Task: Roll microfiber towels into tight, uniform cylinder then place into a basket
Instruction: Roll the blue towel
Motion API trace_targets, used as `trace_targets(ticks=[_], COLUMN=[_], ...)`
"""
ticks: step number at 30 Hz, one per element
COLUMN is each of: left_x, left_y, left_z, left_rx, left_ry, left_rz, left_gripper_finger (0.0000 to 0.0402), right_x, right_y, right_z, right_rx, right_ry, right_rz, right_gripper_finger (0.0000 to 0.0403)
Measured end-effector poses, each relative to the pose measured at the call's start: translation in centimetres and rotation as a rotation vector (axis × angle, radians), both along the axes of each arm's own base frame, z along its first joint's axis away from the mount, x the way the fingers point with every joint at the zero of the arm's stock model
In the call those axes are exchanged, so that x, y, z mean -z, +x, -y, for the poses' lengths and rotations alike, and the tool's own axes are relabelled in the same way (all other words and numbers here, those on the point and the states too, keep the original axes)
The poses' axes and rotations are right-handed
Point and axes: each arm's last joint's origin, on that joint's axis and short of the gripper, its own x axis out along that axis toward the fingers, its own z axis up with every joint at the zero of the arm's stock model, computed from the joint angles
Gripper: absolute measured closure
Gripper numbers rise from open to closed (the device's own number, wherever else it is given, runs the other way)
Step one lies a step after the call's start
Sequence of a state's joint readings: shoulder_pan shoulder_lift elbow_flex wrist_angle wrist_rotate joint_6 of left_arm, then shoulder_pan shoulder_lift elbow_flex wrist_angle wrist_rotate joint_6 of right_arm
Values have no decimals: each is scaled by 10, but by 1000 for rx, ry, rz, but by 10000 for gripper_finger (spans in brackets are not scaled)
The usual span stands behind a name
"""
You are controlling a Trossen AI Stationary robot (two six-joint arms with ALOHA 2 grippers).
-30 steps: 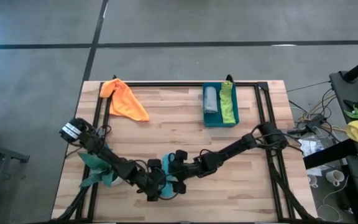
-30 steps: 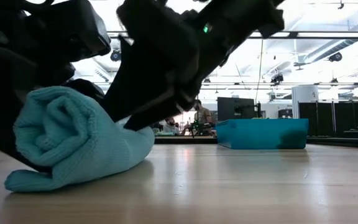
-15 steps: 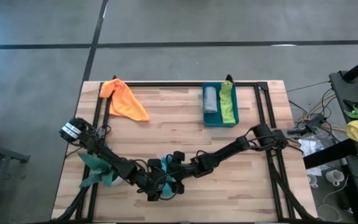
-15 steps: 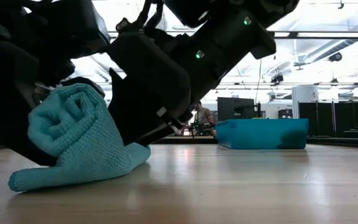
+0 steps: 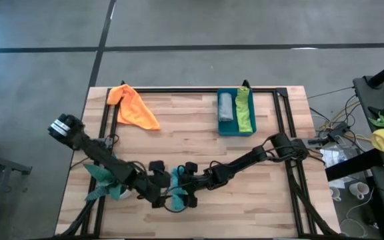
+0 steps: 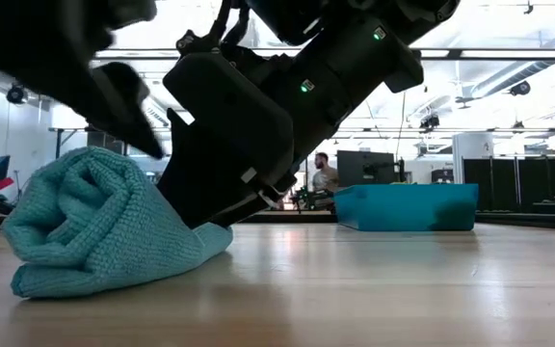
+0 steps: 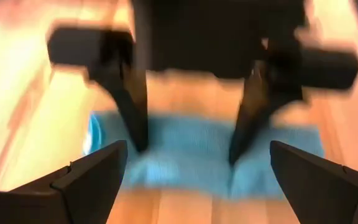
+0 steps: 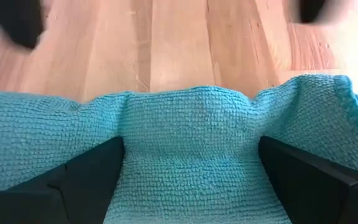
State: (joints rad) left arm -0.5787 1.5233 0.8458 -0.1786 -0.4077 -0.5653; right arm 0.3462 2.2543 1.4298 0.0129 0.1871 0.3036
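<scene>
Turquoise towel (image 5: 177, 189) sits rolled on the wooden table (image 5: 192, 127) near the 6 o'clock edge, a bit left of centre in the high view. Low view shows the roll's end face: a loose spiral w/ a flat tail of cloth trailing out along the tabletop (image 6: 94, 236). So the long axis runs roughly 12-to-6 across the table, pointing toward the low camera. Right wrist view shows the cloth (image 8: 185, 149) spanning the whole width between that arm's fingers.

Right gripper (image 5: 181, 190) comes in from approx. 3 o'clock, fingers spread wide and straddling the roll, pads touching or just beside the cloth; can't tell if it presses in. Left gripper (image 5: 164, 195) reaches from 9 o'clock, also spread wide, not clamped on anything; it hovers above the roll, toward its left side. In the left wrist view the towel (image 7: 216, 155) lies beyond its fingers, w/ the right gripper's fingers planted on it.

Basket (image 5: 236, 112) at approx. 1 o'clock, near the far edge, long axis 12-to-6. Inside: grey towel (image 5: 226, 106) on the left, lime green towel (image 5: 244, 110) on the right, both rolled and lying lengthwise, side by side. Orange towel (image 5: 133, 107) is unrolled, crumpled at approx. 11 o'clock, well apart from the basket.

A 2nd teal cloth (image 5: 105, 180) lies under the left arm at 8 o'clock.
</scene>
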Motion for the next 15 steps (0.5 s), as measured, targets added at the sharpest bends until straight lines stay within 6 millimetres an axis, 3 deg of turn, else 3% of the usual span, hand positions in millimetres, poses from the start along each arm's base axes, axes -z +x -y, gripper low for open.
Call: trace_targets(ticks=[4, 9, 15], left_x=[15, 44, 51], left_y=[11, 15, 19], left_z=[-4, -4, 5], left_rx=[-18, -19, 22], left_ry=[-27, 8, -49], left_rz=[95, 26, 31], left_gripper_finger=[25, 25, 25], right_x=[-3, -3, -3], right_y=[3, 3, 3], right_z=[-1, -1, -1], right_rx=[-20, -19, -20], right_ry=[-12, -10, -10], right_rz=[7, 7, -2], right_gripper_finger=[33, 33, 33])
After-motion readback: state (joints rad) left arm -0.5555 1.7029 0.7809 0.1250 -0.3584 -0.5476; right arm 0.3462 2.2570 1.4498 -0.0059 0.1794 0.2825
